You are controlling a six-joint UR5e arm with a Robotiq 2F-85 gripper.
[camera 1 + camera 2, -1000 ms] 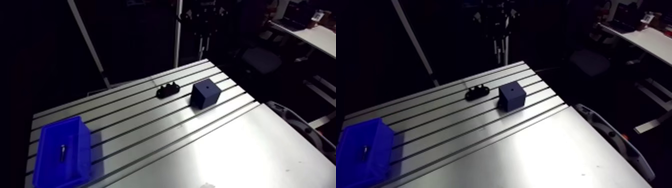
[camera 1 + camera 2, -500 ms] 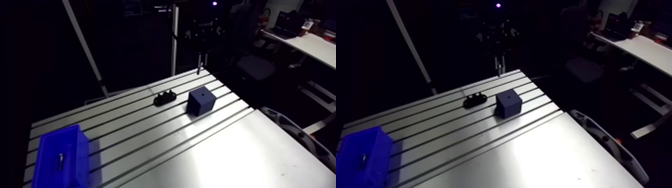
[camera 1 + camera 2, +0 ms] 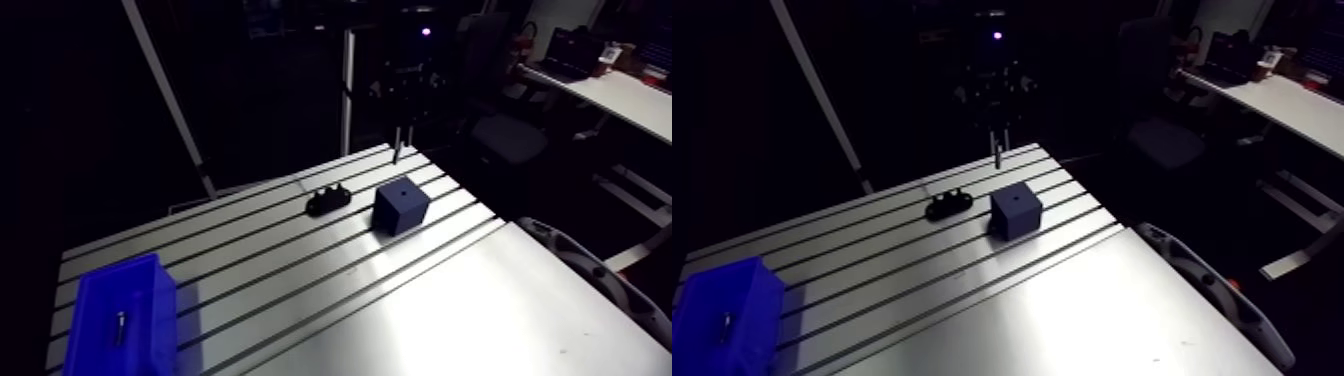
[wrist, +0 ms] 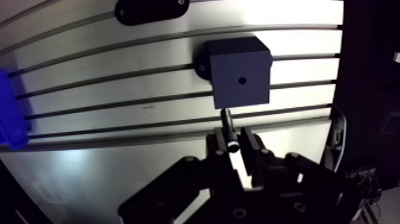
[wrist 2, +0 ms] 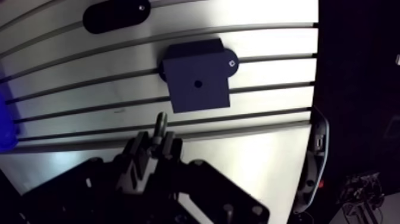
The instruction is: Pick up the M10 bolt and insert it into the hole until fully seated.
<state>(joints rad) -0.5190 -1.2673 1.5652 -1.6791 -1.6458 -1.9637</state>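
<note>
One M10 bolt (image 4: 228, 123) is sitting clamped between the jaws of the gripper (image 4: 235, 146), hanging over the table (image 4: 119, 173) near the dark blue block (image 4: 240, 65), apart from its hole (image 4: 241, 80).

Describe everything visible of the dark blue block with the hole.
The block is a dark blue, matte cube, plastic-looking, standing flat on the slotted table. One small round hole sits centred in its top face, empty. Rounded tabs at its base meet the table. Nothing else touches it; the bolt in the pincer hangs above, short of the hole.
</note>
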